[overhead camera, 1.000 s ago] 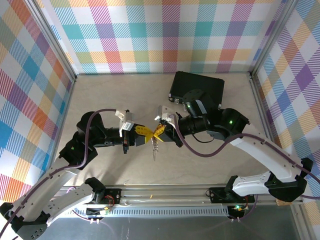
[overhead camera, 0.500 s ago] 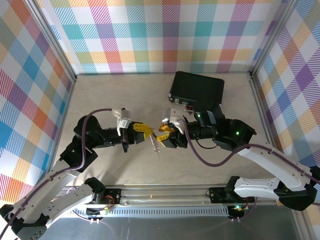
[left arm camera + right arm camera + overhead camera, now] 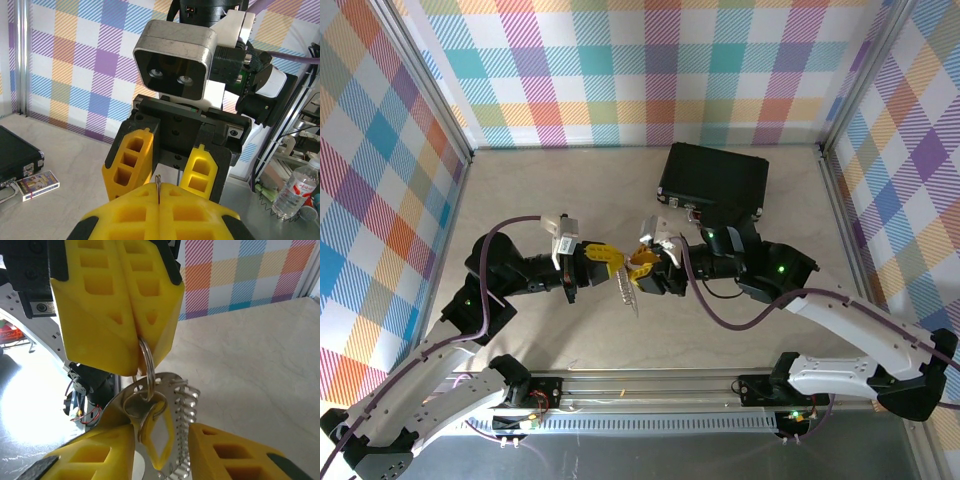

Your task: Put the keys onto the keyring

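My left gripper (image 3: 612, 262) is shut on the keyring (image 3: 146, 365), a thin grey metal loop pinched by its top edge between the yellow fingertips (image 3: 107, 335). In the left wrist view only a sliver of the keyring (image 3: 158, 186) sticks out of the left gripper (image 3: 159, 196). From the ring hang the keys (image 3: 186, 407): a flat silvery one with a comb-like edge and a small yellow piece (image 3: 161, 440). In the top view the keys (image 3: 630, 290) dangle above the table. My right gripper (image 3: 165, 457) faces the left one, open, with its fingers on either side of the hanging keys.
A black case (image 3: 715, 180) lies at the back right of the table, behind the right arm (image 3: 770, 265). A small card box (image 3: 37, 182) lies beside the black case (image 3: 15, 155). The checkered walls (image 3: 640, 70) close off the back and sides.
The right gripper drew back a little, turned, and came in again toward the keys with its jaws wider. The left gripper has kept its grip on the keyring and barely shifted.
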### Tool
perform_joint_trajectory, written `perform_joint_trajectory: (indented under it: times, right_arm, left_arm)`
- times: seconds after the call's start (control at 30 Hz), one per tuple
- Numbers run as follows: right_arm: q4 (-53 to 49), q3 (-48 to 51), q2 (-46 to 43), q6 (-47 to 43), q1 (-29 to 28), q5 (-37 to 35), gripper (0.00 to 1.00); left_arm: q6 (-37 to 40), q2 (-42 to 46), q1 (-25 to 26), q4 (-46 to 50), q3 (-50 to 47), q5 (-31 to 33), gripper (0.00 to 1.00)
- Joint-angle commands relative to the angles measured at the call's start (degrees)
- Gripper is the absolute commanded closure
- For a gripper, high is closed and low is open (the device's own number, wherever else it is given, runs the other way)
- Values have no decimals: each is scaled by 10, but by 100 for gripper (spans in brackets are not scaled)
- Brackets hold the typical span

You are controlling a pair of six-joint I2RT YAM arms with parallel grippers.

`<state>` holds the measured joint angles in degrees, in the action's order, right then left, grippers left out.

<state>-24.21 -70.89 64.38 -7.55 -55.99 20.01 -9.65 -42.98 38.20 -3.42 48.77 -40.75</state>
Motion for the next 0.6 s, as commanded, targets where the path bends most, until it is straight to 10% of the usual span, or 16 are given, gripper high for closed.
perform_joint_trajectory:
  times: [0.0, 0.57]
  right_arm:
    - [41, 5, 11, 15, -3, 23, 70]
    - [50, 7, 16, 15, -4, 12, 100]
  left_arm:
    - [-8, 9, 4, -37, -9, 4, 100]
    - [-5, 16, 4, -33, -13, 9, 100]
